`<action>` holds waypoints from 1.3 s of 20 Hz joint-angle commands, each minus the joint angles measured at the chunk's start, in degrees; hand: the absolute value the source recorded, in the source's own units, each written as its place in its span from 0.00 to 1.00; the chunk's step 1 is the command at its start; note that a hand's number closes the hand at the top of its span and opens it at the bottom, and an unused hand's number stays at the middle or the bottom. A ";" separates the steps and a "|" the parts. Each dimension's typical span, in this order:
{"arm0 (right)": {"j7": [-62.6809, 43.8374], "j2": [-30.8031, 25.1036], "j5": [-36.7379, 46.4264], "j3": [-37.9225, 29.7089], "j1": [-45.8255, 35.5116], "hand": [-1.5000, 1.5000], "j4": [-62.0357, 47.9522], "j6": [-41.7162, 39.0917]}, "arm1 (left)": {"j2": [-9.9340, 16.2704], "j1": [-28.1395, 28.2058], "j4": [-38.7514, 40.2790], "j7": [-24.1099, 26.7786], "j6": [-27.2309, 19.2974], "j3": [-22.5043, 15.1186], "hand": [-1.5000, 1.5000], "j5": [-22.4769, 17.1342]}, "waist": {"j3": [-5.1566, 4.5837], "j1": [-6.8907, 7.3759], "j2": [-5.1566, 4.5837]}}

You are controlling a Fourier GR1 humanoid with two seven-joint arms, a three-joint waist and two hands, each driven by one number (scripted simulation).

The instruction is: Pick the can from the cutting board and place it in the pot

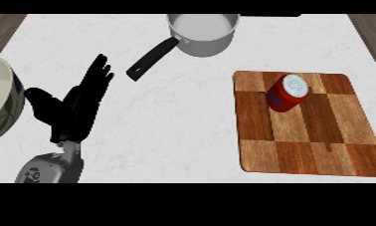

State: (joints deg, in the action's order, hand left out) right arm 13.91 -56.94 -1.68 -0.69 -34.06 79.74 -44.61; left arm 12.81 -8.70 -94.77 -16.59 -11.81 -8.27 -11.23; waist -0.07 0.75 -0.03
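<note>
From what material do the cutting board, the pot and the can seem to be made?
Cutting board: apparently wood, with brown blocks in a checker pattern and visible grain. Pot: probably metal, with a grey smooth wall; its handle looks like black plastic. Can: likely metal, with a red label and a pale lid.

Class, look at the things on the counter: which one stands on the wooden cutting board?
The red can with the white lid. It stands upright on the cutting board, at the right. The pot sits on the bare counter, farther back.

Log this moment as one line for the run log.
can: upright on cutting board | pot: empty | left hand: open, resting | right hand: unseen
</note>
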 commanded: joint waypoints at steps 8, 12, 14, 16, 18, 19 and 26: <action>-15.60 6.74 4.83 5.43 -9.39 0.00 -3.70 -6.39 | -0.06 2.71 -3.35 -0.85 1.98 0.72 0.50 0.75 | 0.02 0.20 -0.04; -12.58 7.89 9.92 7.04 -4.62 0.00 -2.83 -7.04 | -0.04 2.54 -3.28 -1.84 2.20 1.84 0.50 0.82 | 0.07 -0.10 -0.02; -9.01 7.25 14.08 7.80 -4.49 0.00 -4.72 -7.34 | 0.05 -0.67 -1.85 -1.99 2.41 3.30 0.50 0.72 | 0.08 -0.13 -0.11; -10.83 7.01 15.25 7.85 -1.03 0.00 0.84 -6.50 | -0.16 0.71 -2.53 -3.62 1.58 3.23 0.50 1.34 | 0.08 -0.67 0.05; -10.93 6.72 17.79 7.40 -2.04 0.00 -0.87 -6.96 | -2.39 1.43 -1.67 -1.03 1.02 1.52 0.50 3.00 | 0.07 -0.52 0.00; -12.87 10.35 18.81 9.06 0.11 0.00 2.46 -4.28 | -3.59 -1.19 0.42 -1.39 0.25 1.82 0.50 3.02 | 0.07 -0.78 0.02; -16.33 16.38 20.92 4.81 -0.55 0.00 2.00 -5.23 | -2.67 0.97 1.95 1.86 4.32 4.93 0.50 2.55 | 0.05 -0.54 0.00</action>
State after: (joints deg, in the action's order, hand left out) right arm -1.46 -43.88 16.73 4.90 -34.43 82.07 -50.43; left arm 10.48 -6.88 -95.36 -16.43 -8.78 -4.89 -8.67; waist -0.01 0.16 0.02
